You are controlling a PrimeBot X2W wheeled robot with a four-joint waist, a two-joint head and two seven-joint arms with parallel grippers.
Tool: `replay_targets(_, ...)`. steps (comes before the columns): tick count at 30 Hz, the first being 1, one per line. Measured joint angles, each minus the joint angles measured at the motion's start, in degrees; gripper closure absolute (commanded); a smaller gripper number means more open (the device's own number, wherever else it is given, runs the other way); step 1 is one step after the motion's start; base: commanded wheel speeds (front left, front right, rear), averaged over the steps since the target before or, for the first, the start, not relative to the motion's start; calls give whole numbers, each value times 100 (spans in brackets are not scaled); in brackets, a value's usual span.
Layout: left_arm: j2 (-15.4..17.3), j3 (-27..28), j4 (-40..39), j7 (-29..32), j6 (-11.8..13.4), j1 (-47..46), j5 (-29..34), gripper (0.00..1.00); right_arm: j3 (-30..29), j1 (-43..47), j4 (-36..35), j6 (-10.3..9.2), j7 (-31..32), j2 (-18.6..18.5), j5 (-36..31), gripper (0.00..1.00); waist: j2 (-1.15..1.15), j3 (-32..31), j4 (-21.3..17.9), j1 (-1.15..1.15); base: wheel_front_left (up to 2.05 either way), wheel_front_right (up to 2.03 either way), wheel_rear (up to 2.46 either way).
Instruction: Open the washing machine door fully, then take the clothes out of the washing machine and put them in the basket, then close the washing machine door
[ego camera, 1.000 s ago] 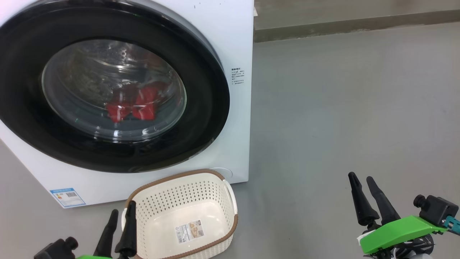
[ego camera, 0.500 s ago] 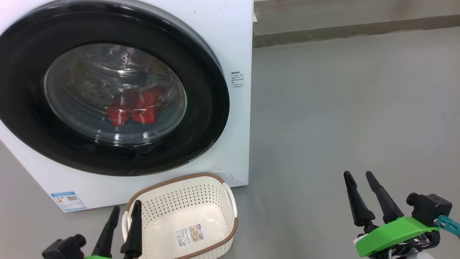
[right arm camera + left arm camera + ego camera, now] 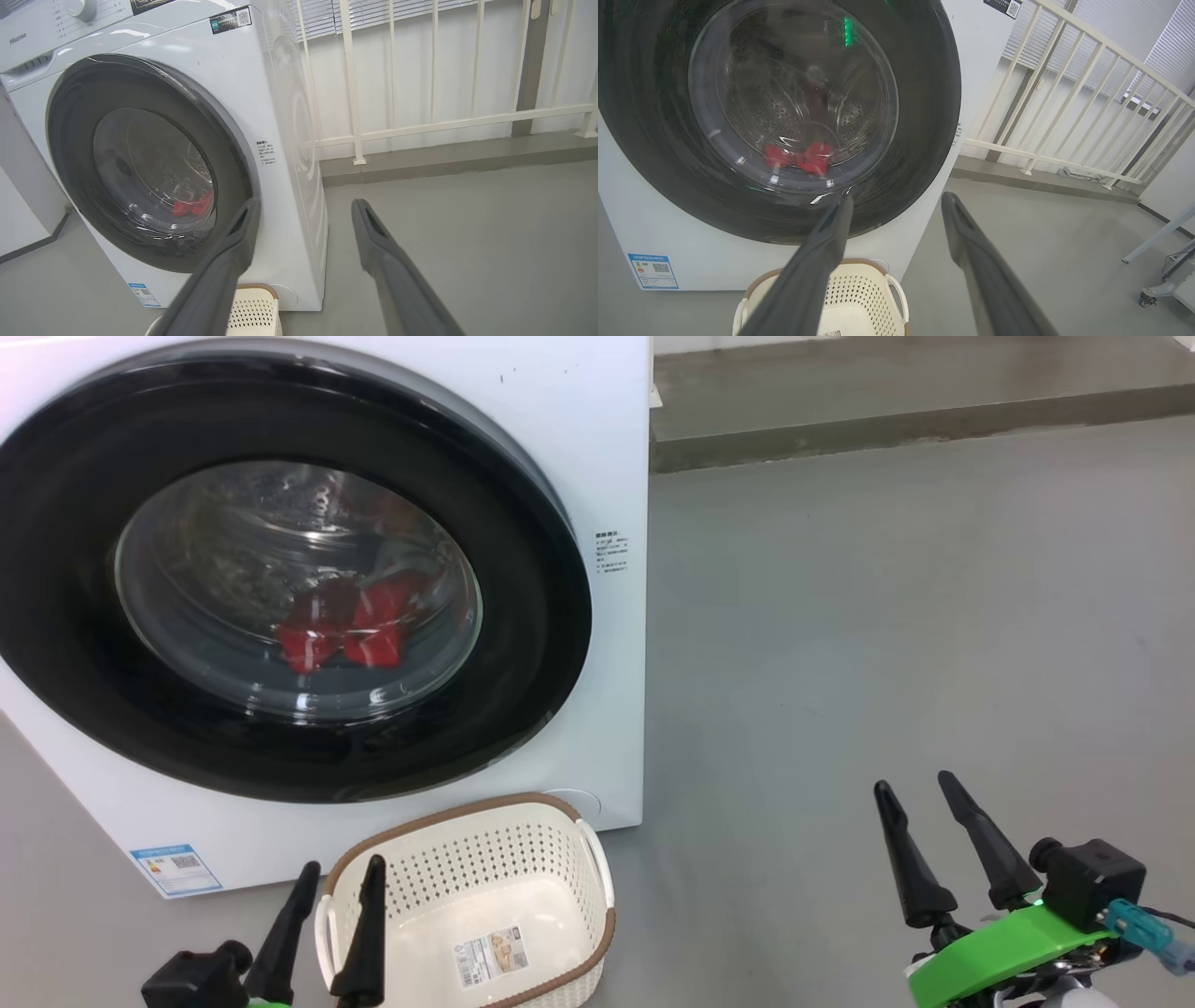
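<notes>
The white washing machine (image 3: 611, 448) (image 3: 243, 70) stands ahead on the left, its black-rimmed round door (image 3: 523, 644) (image 3: 924, 116) (image 3: 70, 140) shut flat against the front. Red clothes (image 3: 345, 621) (image 3: 803, 158) (image 3: 192, 206) lie in the drum behind the glass. The cream basket (image 3: 476, 845) (image 3: 859, 289) (image 3: 254, 310) sits empty on the floor before the machine's lower right corner. My left gripper (image 3: 343, 875) (image 3: 896, 200) is open, low at the basket's left rim. Out on bare floor at the right, my right gripper (image 3: 915, 782) (image 3: 303, 205) is open and holds nothing.
Grey floor (image 3: 887, 616) stretches to the right of the machine. A low concrete step (image 3: 887, 425) and a white railing (image 3: 397, 126) (image 3: 1064, 93) run behind. A wheeled metal stand (image 3: 1162, 280) is at the far right.
The picture has slid downward a little as the camera moved. Both grippers have crept slightly up and inward, staying open. Door, clothes and basket lie as before.
</notes>
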Motion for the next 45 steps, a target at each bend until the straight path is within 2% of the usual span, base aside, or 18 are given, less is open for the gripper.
replay_targets(23, 129, -185, -18, -352, -7, 1, 1393, 0, 54, 0, -99, 0, -358, 0, -1390, 0, 0, -106, -9, 0, 0, 0, 0)
replay_targets(36, 142, -186, -47, -352, -7, 1, 1416, 0, -54, 0, 33, 0, -386, 33, -1348, 1, 0, -59, 27, 0, 0, 0, 0)
replay_targets(37, 142, -187, -45, -352, -7, 1, 1417, 0, -52, 0, 65, 0, -386, 33, -1328, 19, 0, -54, 31, 0, 0, 0, 0)
replay_targets(38, 146, -197, -37, -352, -7, 2, 1425, 0, -48, 0, 92, 0, -386, 33, -1316, 50, 0, -48, 34, 0, 0, 0, 0)
replay_targets(39, 147, -209, -36, -352, -7, 2, 1428, 0, -40, 0, 126, 0, -386, 30, -1311, 60, 0, -43, 36, 0, 0, 0, 0)
replay_targets(40, 147, -216, -38, -352, -7, 2, 1428, 0, -30, 0, 158, 0, -386, 30, -1288, 60, 0, -36, 41, 0, 0, 0, 0)
replay_targets(42, 152, -225, -46, -352, -7, 2, 1437, 0, -19, -2, 199, 0, -386, 26, -1215, 89, 0, -17, 53, 0, 0, 0, 0)
replay_targets(43, 155, -232, -51, -352, -7, 2, 1443, 0, -18, -7, 219, 0, -386, 25, -1187, 100, 0, -5, 60, 0, 0, 0, 0)
replay_targets(45, 157, -233, -78, -352, -7, 1, 1443, 0, -18, -50, 250, 0, -386, 19, -1139, 100, 0, 30, 81, 0, 0, 0, 0)
